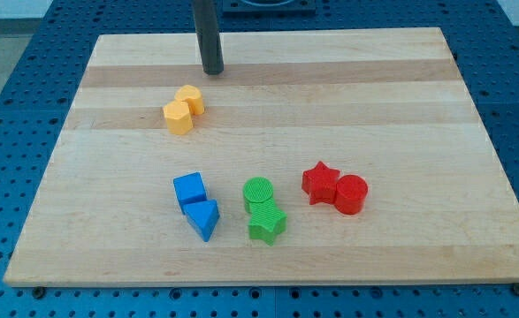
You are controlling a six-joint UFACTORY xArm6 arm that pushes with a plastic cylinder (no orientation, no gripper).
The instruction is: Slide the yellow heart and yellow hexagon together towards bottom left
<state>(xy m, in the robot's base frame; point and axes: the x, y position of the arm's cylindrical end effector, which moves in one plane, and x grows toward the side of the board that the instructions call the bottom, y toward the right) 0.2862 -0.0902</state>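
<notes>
Two yellow blocks sit touching in the board's upper left part. One yellow block lies up and to the right of the other yellow block; which is the heart and which the hexagon is hard to tell, the lower one looks like the hexagon. My tip rests on the board just above and to the right of the pair, a short gap from the upper yellow block.
A blue cube and blue triangle sit at lower left centre. A green cylinder and green star are at lower centre. A red star and red cylinder lie to their right. The wooden board sits on a blue pegboard table.
</notes>
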